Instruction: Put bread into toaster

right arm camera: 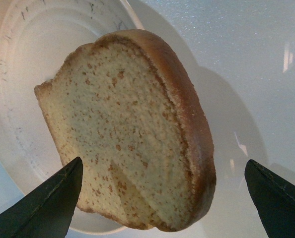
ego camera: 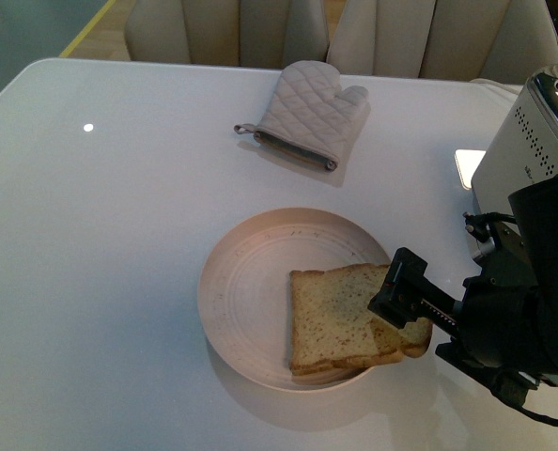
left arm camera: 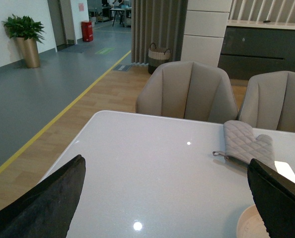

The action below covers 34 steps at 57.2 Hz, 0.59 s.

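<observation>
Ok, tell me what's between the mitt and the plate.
Nothing: in the front view only bare table separates the mitt and the plate.

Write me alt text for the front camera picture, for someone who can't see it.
The right gripper reaches from the right over a slice of bread on a round plate on a white table. An oven mitt lies beyond the plate, and the toaster stands at the right edge.

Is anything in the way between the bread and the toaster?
Nothing visible blocks it. Only the robot's own right hand sits between the bread and the toaster; the oven mitt lies well off that path.
</observation>
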Motion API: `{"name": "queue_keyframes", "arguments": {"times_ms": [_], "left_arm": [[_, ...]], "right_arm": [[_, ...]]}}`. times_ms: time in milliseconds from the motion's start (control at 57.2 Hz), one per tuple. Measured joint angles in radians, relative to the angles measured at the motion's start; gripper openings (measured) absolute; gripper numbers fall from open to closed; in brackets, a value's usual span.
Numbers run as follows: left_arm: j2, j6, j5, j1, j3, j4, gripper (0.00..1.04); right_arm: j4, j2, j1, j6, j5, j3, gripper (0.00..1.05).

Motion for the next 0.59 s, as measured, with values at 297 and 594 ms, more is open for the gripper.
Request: {"name": "queue_keyframes", "arguments": {"times_ms": [297,594], "left_arm": [[0.000,0.000,0.000,0.000,0.000,0.000,0.97],[0.000,0.000,0.000,0.000,0.000,0.000,0.97]], "right_arm": [[0.008,0.018,0.001,0.013,-0.027,0.012,0.69],[0.048,0.008,0.008,0.012,-0.016,0.000,0.20]]}}
